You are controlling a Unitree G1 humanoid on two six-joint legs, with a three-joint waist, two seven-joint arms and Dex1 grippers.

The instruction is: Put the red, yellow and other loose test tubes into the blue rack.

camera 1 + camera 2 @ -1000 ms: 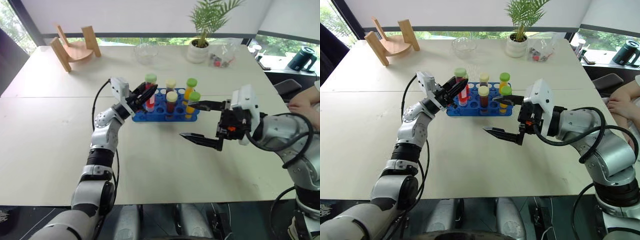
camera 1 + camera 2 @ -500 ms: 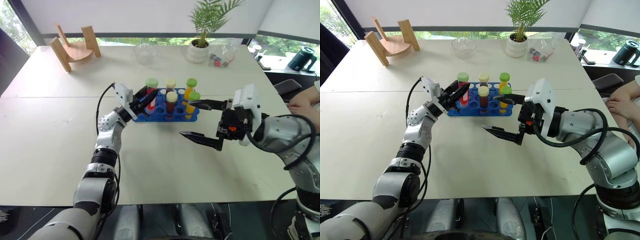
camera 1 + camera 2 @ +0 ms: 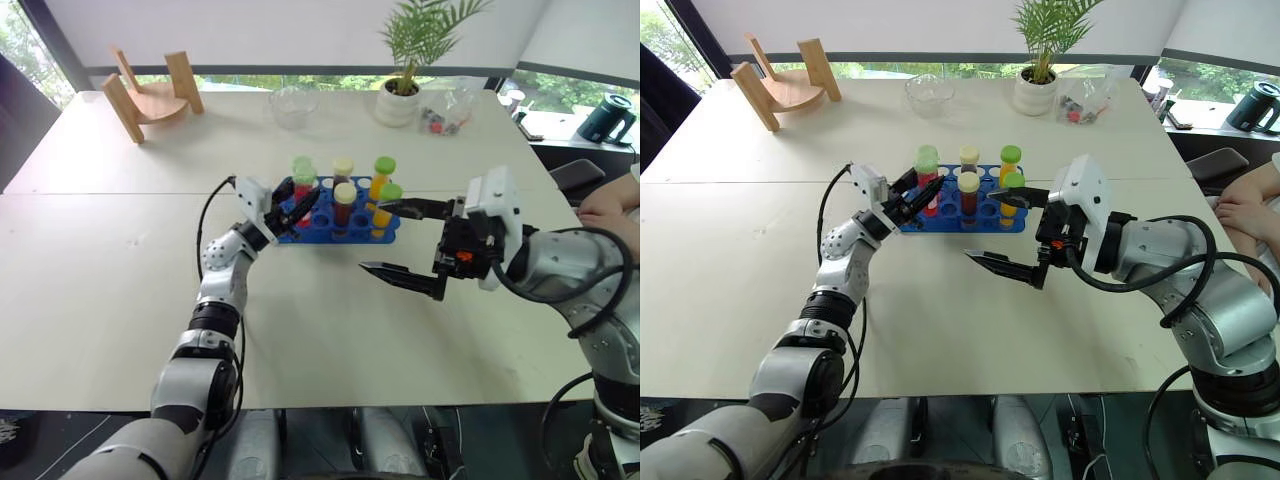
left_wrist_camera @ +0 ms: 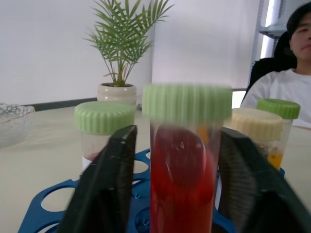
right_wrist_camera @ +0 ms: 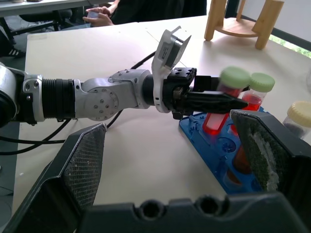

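Note:
The blue rack (image 3: 322,238) stands mid-table holding several capped tubes: two dark ones with cream caps (image 3: 344,192), two yellow ones with green caps (image 3: 389,192) and a reddish one with a green cap (image 4: 104,118). At the rack's left end a bright red tube with a green cap (image 4: 182,174) stands upright in a hole. My left gripper (image 3: 298,197) is open around it, with a narrow gap on each side of the tube. My right gripper (image 3: 371,238) hangs open and empty just right of the rack's front corner.
At the back of the table are a wooden stand (image 3: 150,92), a glass bowl (image 3: 292,104), a potted plant (image 3: 399,98) and a clear bag of small items (image 3: 440,118). A person's hand (image 3: 606,208) rests at the right edge, near a dark kettle (image 3: 605,118).
My left gripper has sunk with the red tube, setting it lower into the rack's left end, and its fingers have parted from the tube. The right arm has stayed still.

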